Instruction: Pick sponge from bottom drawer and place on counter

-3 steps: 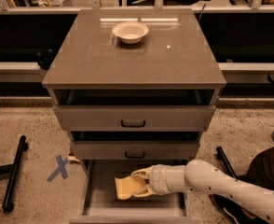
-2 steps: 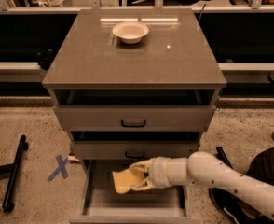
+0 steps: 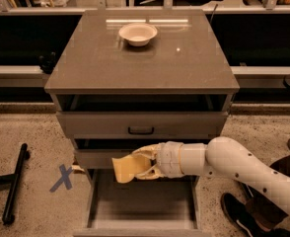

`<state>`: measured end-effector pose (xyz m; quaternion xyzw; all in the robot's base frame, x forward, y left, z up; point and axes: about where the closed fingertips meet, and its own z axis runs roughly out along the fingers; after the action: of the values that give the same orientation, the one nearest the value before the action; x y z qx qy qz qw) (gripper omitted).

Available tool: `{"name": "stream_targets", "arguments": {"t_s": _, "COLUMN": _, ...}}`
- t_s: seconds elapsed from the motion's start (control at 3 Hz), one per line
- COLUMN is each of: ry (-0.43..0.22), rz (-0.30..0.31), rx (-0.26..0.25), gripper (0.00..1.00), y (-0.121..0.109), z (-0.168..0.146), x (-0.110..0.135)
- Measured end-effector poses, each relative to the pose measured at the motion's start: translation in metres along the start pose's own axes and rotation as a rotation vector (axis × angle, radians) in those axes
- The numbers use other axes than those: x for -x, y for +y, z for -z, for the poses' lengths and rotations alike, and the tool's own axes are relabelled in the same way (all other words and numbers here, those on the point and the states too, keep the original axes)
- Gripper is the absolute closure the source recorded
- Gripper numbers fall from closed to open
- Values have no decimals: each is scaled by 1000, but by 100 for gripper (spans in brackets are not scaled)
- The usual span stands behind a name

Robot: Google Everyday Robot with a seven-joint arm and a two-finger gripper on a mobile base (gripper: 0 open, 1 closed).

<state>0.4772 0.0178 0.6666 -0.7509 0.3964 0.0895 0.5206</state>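
Note:
My gripper (image 3: 141, 166) is shut on the yellow-tan sponge (image 3: 124, 169) and holds it in the air above the open bottom drawer (image 3: 140, 206), level with the middle drawer's front. The white arm reaches in from the lower right. The drawer's grey floor lies bare below the sponge. The grey-brown counter (image 3: 184, 65) is above, with its front edge well over the gripper.
A cream round bowl (image 3: 138, 33) stands on the counter near its back middle. The top drawer (image 3: 141, 124) has a dark handle. A black bar (image 3: 14, 181) and a blue X mark (image 3: 62, 177) lie on the floor at left. Shoes (image 3: 238, 216) show at lower right.
My gripper has lifted the sponge up out of the bottom drawer, from near its floor to the height of the middle drawer's front.

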Motion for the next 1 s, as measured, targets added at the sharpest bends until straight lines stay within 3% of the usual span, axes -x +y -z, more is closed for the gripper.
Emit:
{"name": "stream_targets", "arguments": {"t_s": 0.33, "ry": 0, "rz": 0, "rx": 0, "gripper": 100, "y": 0, "z": 0, "x": 0}}
{"name": "stream_targets", "arguments": {"t_s": 0.67, "ry": -6, "rz": 0, "rx": -33, "gripper": 100, "y": -10, "z": 5, "x": -5}}
{"name": "stream_targets", "arguments": {"t_s": 1.0, "ry": 33, "rz": 39, "rx": -59, "gripper": 100, "y": -43, "z": 22, "x": -16}}
